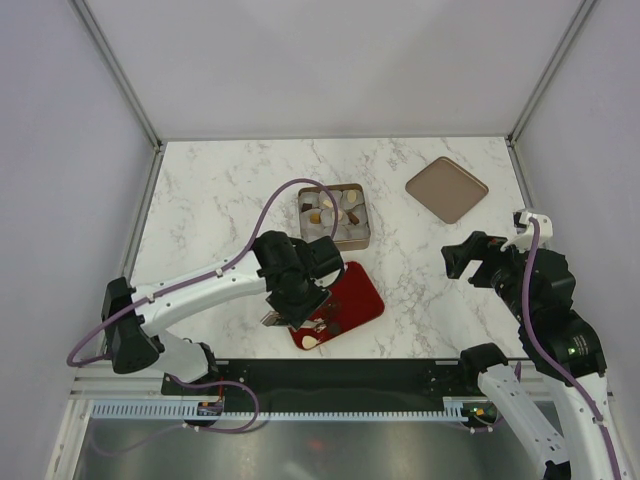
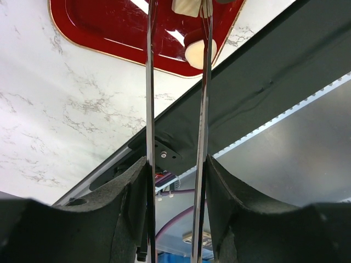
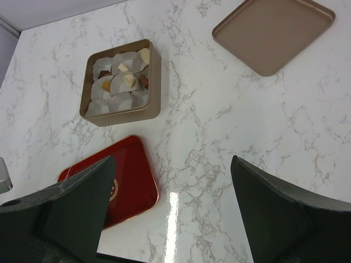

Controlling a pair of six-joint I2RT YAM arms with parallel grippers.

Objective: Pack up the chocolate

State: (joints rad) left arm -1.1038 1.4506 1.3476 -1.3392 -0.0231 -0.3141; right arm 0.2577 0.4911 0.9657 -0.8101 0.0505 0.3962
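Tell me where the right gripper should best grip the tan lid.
Likely the raised rim on a near edge, the right gripper coming straight down with one finger inside, one outside. The tan lid lies flat, seemingly hollow side up, so only that thin rim can be pinched.

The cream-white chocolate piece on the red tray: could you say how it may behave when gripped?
The cream-white chocolate piece looks small and rounded, so it is probably light but may slip from the thin metal tongs. The red tray is glossy, so a nudge would likely make the piece slide.
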